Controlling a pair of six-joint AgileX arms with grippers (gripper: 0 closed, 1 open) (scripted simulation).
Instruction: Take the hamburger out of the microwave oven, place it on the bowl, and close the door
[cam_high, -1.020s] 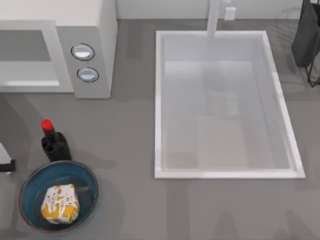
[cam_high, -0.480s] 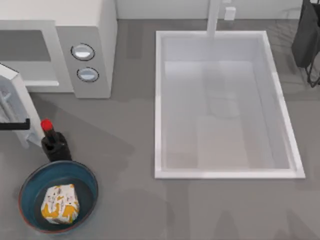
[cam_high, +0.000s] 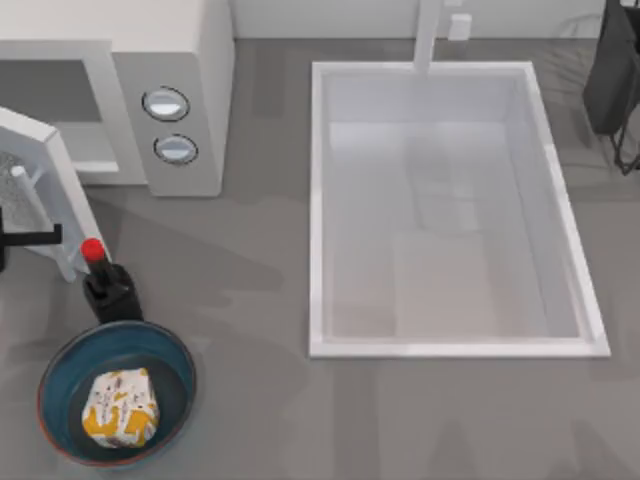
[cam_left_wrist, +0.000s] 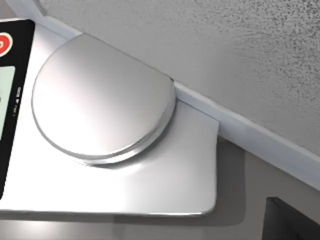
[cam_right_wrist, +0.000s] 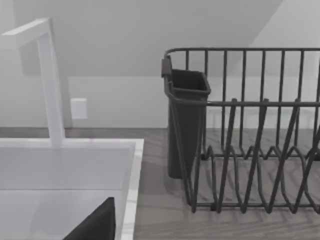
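Hamburger (cam_high: 120, 407) already in bowl (cam_high: 170, 350); oven (cam_high: 200, 60) door (cam_high: 45, 190) half swung. Left gripper at door's outer face, off frame edge; finger spread impossible to tell. Risk: door edge clipping red-capped bottle (cam_high: 108, 283) just beside, toppling onto bowl. Right arm parked by dish rack (cam_right_wrist: 250, 150).

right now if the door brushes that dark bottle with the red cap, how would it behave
The bottle would probably tip: it looks tall and narrow, standing upright just beside the half-open door. Being round, it would likely roll afterwards, perhaps toward the bowl right next to it, where the hamburger lies.
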